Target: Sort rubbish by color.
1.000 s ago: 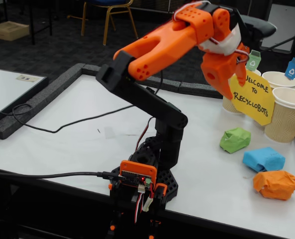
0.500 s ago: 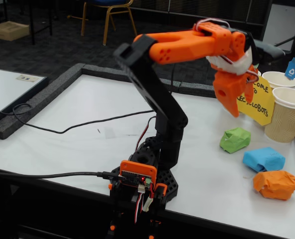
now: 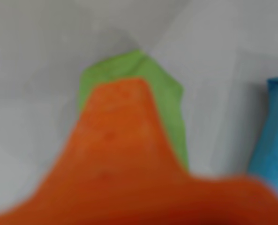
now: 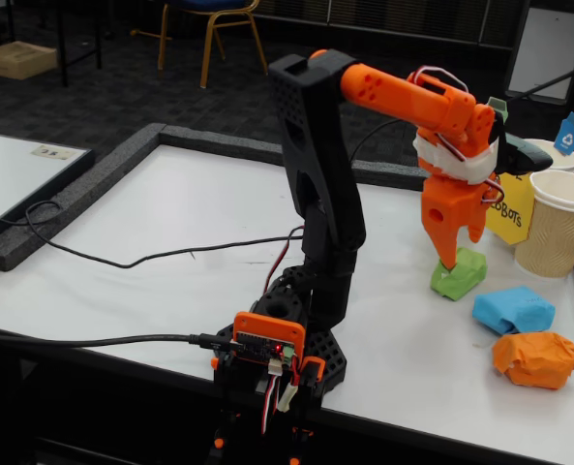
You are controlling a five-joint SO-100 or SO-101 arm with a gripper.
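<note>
In the fixed view my orange gripper (image 4: 449, 260) points straight down, its tip right at the left top of the green paper lump (image 4: 464, 275). Its jaws are part open, with nothing between them. The blue lump (image 4: 512, 310) and the orange lump (image 4: 538, 358) lie to the right and nearer the front edge. The wrist view is blurred: the gripper (image 3: 122, 89) fills the lower middle as one orange wedge. Behind it shows the green lump (image 3: 169, 101), partly hidden, and the blue lump (image 3: 272, 136) sits at the right edge.
Beige paper cups (image 4: 556, 228) with small flags stand at the back right behind a yellow sign (image 4: 511, 211). A black foam border (image 4: 93, 184) edges the white table (image 4: 170, 252). A black cable (image 4: 122, 260) runs across the table to the arm's base (image 4: 277, 339).
The arm has swung forward and down. The gripper dropped from in front of the yellow sign to the green lump. The lumps have not moved.
</note>
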